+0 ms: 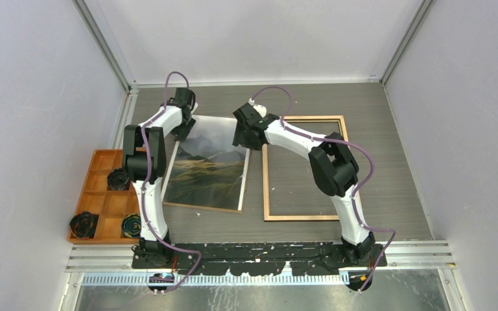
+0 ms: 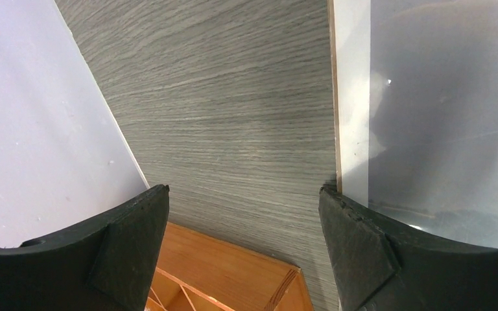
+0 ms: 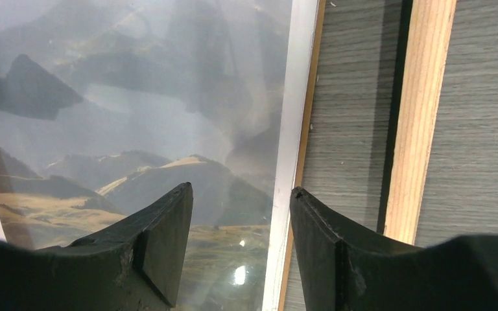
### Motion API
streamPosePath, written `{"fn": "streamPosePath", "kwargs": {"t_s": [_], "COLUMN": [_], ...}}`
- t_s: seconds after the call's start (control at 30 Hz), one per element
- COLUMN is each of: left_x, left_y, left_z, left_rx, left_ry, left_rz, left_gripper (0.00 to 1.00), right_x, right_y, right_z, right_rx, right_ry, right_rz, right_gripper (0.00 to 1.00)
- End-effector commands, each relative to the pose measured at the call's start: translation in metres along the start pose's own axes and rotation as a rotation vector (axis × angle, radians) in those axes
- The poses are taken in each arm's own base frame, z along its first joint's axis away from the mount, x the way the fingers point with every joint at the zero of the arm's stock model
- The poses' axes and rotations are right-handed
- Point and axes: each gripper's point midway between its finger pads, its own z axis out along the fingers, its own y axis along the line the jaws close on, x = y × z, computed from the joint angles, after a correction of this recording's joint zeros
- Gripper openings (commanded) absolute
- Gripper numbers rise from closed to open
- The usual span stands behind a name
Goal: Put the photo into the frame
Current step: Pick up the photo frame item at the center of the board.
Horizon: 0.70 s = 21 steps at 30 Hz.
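I saw both arms bent over the grey tabletop's (image 1: 395, 188) middle, left gripper (image 2: 243, 194) spread wide at the left edge of the white-bordered mountain-landscape photo (image 1: 211, 175), right gripper (image 3: 241, 191) parted astride its right edge beside the empty wooden rectangular frame (image 1: 301, 218).

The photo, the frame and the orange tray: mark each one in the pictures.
photo (image 1: 211, 170): top view, middle of the mountain print.
frame (image 1: 301, 218): top view, its near wood-coloured rail.
orange tray (image 1: 107, 204): top view, floor of a bare compartment.
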Motion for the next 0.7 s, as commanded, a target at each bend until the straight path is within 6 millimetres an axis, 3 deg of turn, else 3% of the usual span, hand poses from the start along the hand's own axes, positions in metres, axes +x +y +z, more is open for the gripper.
{"fn": "streamPosePath", "kwargs": {"t_s": [0.0, 0.13, 0.23, 0.43, 0.57, 0.67], "left_x": [0.007, 0.007, 0.008, 0.006, 0.005, 0.005], "left_y": [-0.022, -0.023, -0.023, -0.022, -0.021, -0.019], "left_z": [-0.001, -0.001, -0.001, -0.001, -0.003, -0.005], "left_rx": [0.077, 0.079, 0.08, 0.081, 0.086, 0.091], "left_ry": [0.012, 0.013, 0.014, 0.012, 0.012, 0.012], "left_rz": [0.028, 0.029, 0.029, 0.027, 0.025, 0.027], "left_gripper": [0.88, 0.88, 0.88, 0.88, 0.88, 0.88], "right_x": [-0.026, -0.035, -0.052, -0.066, -0.063, -0.054], "right_y": [0.036, 0.059, 0.076, 0.098, 0.101, 0.097], "right_z": [-0.041, -0.063, -0.092, -0.127, -0.126, -0.113], "right_rx": [-0.133, -0.296, -0.46, -0.695, -0.793, -0.769], "right_ry": [-0.083, -0.108, -0.138, -0.124, -0.085, -0.051], "right_rz": [0.019, 0.099, 0.176, 0.272, 0.353, 0.36], "right_gripper": [0.61, 0.61, 0.61, 0.6, 0.6, 0.6]}}
